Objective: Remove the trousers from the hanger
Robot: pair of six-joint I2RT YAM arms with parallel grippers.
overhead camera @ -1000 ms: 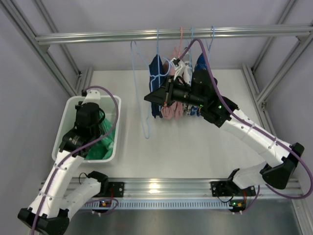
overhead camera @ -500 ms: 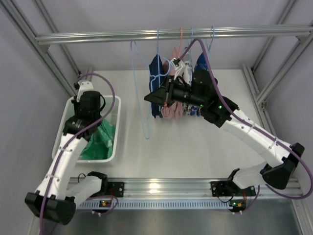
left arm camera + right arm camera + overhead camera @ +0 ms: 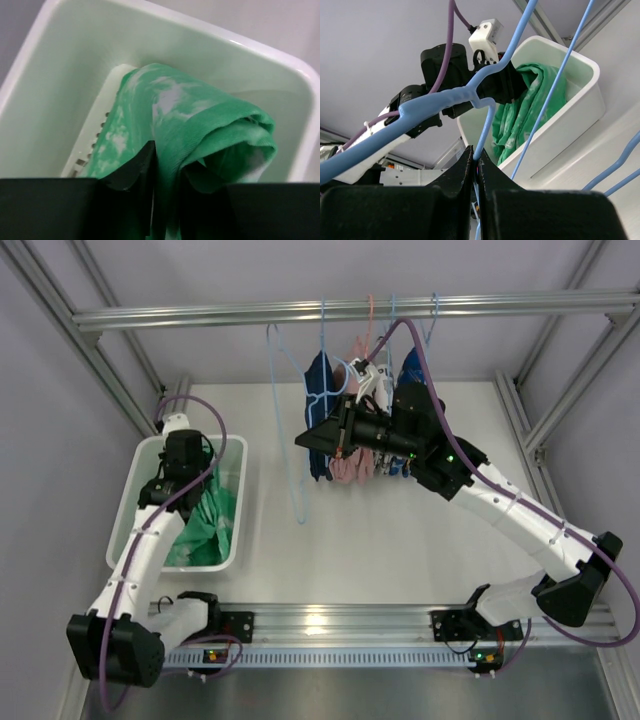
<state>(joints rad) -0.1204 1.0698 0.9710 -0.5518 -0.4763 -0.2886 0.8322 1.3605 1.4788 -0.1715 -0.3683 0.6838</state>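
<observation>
Bin (image 3: 238, 510) at 9 o'clock holds the trousers (image 3: 205, 530), the hanger (image 3: 440, 96) is clamped by the right gripper (image 3: 477, 165) at 12, and the left gripper (image 3: 167, 185) pinches a green fold; best to release low and lift clear unsnagged.

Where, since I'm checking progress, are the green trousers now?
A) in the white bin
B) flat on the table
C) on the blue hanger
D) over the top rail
A: the trousers sit bunched inside the white bin, off the hanger.
</observation>
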